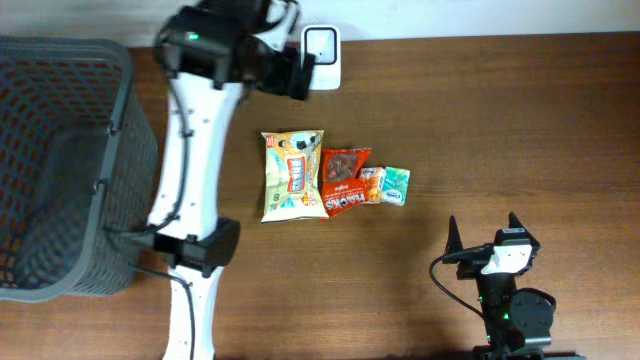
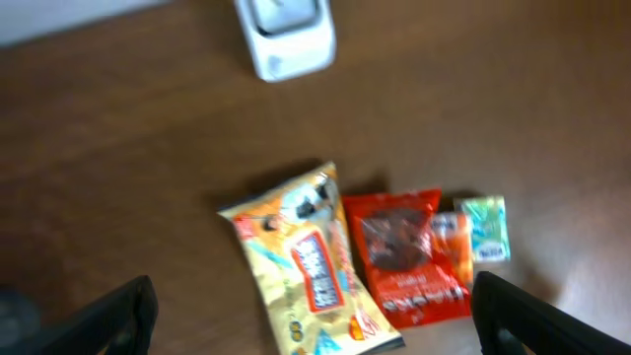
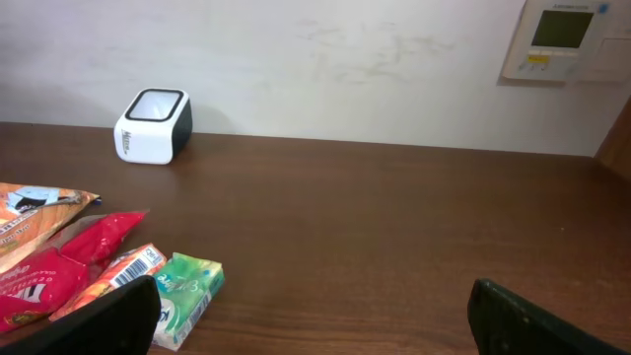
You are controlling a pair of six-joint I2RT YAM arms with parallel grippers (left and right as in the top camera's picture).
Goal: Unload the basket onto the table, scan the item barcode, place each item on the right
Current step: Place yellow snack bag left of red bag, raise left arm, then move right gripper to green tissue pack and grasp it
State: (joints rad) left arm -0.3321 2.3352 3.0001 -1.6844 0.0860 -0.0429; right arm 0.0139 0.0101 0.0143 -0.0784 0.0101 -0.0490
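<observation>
Four items lie in a row mid-table: a yellow snack bag (image 1: pixel 293 175) (image 2: pixel 306 261), a red snack bag (image 1: pixel 343 181) (image 2: pixel 402 254), a small orange box (image 1: pixel 372 185) (image 3: pixel 116 276) with a barcode showing, and a green pack (image 1: pixel 396 186) (image 3: pixel 185 293). The white barcode scanner (image 1: pixel 322 55) (image 2: pixel 286 37) (image 3: pixel 154 126) stands at the table's back edge. My left gripper (image 2: pixel 314 301) hovers high near the scanner, open and empty, looking down on the items. My right gripper (image 1: pixel 485 238) (image 3: pixel 315 311) rests open and empty at the front right, with the green pack some way off to its left.
A dark mesh basket (image 1: pixel 60 160) stands at the table's left end, beside the left arm's base. A white wall runs behind the table, with a control panel (image 3: pixel 562 39) mounted on it at the right.
</observation>
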